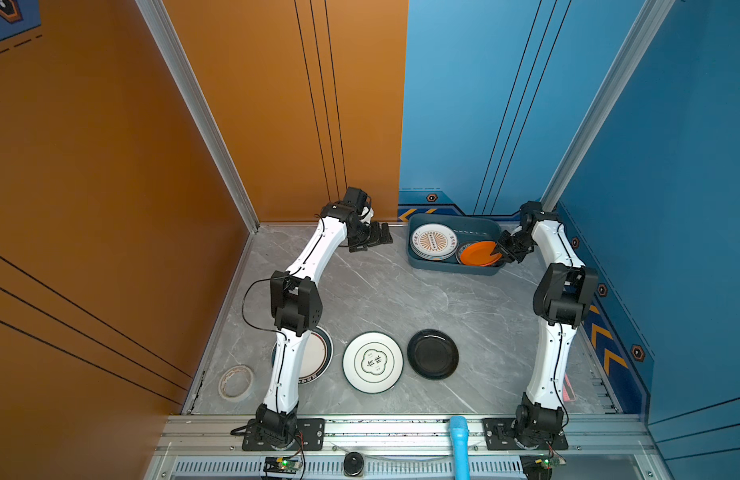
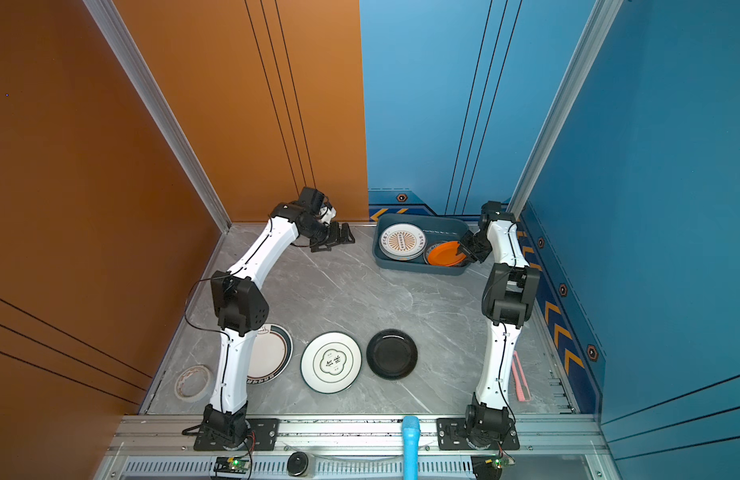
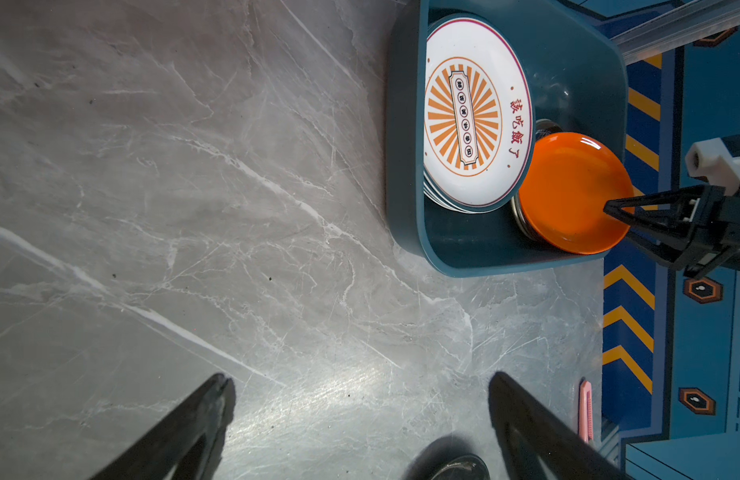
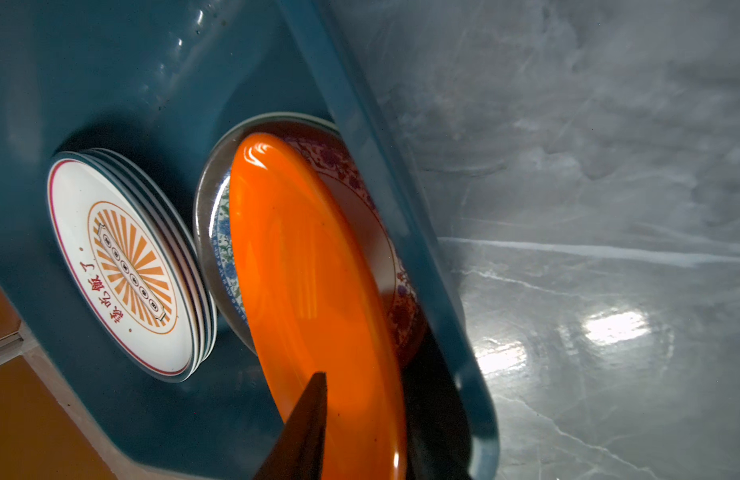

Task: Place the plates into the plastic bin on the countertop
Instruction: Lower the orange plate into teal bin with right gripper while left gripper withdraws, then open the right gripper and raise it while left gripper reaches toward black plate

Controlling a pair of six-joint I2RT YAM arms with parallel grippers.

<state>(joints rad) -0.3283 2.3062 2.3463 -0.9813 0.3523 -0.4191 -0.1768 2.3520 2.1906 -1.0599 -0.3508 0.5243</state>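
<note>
The orange plate (image 1: pixel 478 253) is lying face up at the right arm's end of the plastic bin (image 1: pixel 439 266) (its long axis is running along the back wall (image 1: pixel 443 124)), over a patterned plate (image 4: pixel 360 195), its gripper-side edge tipping upward. The right gripper (image 3: pixel 615 222) is straddling that edge, but whether its jaws are pinching cannot be told; the left gripper (image 3: pixel 360 382) is hovering above the countertop (image 1: pixel 401 299), jaws wide apart.

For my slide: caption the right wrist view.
Right end effector straddles rim of round orange plate inside rectangular dark teal plastic bin.
</note>
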